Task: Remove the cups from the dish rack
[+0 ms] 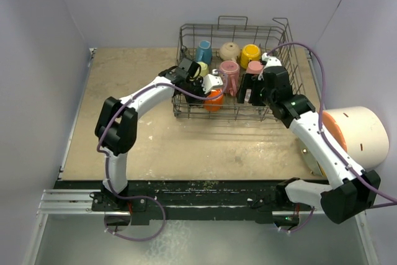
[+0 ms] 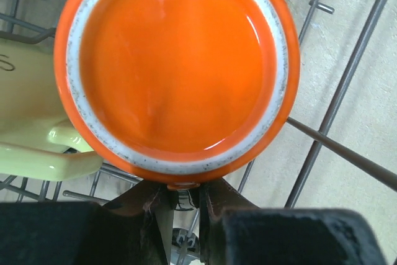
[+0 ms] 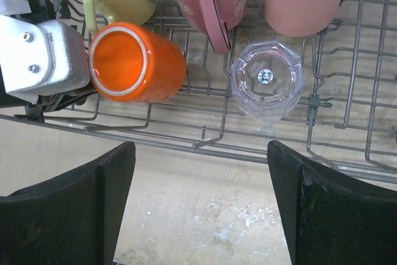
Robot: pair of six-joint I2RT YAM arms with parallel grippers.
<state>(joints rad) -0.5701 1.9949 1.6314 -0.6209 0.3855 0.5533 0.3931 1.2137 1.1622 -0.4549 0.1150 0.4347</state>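
The grey wire dish rack (image 1: pixel 183 48) stands at the back middle of the table. In it are blue (image 1: pixel 204 51), beige (image 1: pixel 229 49), yellow (image 1: pixel 250 54) and pale yellow-green (image 1: pixel 200 69) cups, a pink mug (image 1: pixel 228 71) and a pink tumbler (image 1: pixel 254 67). My left gripper (image 2: pixel 180 193) is shut on the handle of the orange cup (image 2: pixel 177 66), which is upside down at the rack's front (image 1: pixel 214 99). My right gripper (image 3: pixel 201 209) is open and empty above the rack's near wall (image 3: pixel 186 147), just short of the clear glass (image 3: pixel 267 79).
A big white cylinder with an orange end (image 1: pixel 356 131) lies at the right table edge beside my right arm. Grey walls close in the table on the left, back and right. Bare tabletop (image 1: pixel 205 147) lies in front of the rack.
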